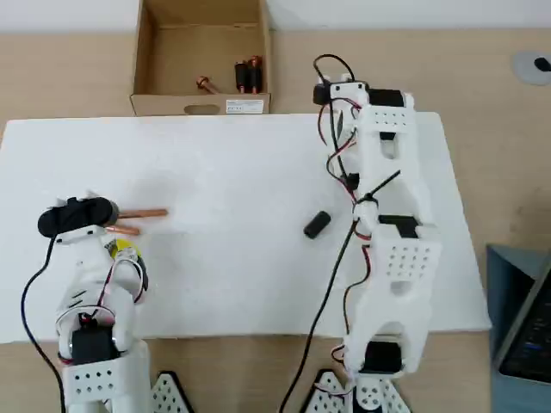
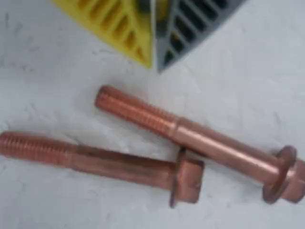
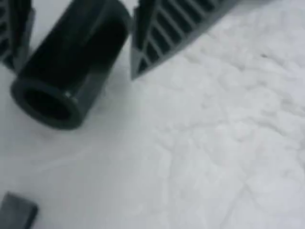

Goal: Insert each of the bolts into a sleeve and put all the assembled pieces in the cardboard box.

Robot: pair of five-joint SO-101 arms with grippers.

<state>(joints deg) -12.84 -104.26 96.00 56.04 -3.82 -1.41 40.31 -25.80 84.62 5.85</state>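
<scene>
Copper-coloured flanged metal bolts point(image 2: 200, 138), two of them, are lying side by side on the white foam mat point(image 1: 241, 275). They're well apart from the brown cardboard box point(image 1: 142, 64), off toward my left arm's side of it. They look stiff, weighty for their size and pretty slick, so I'd pinch one mid-shank rather than on the threads. My left gripper point(image 2: 155, 55) hangs just beside them, tips together on nothing. My right gripper point(image 3: 75, 70) is spread around the short black plastic sleeve point(image 1: 317, 224), not squeezing it.

Bolts point(image 2: 200, 138) copper; sleeve point(image 3: 66, 71) prob. blk; mat point(image 1: 241, 172) white.
</scene>
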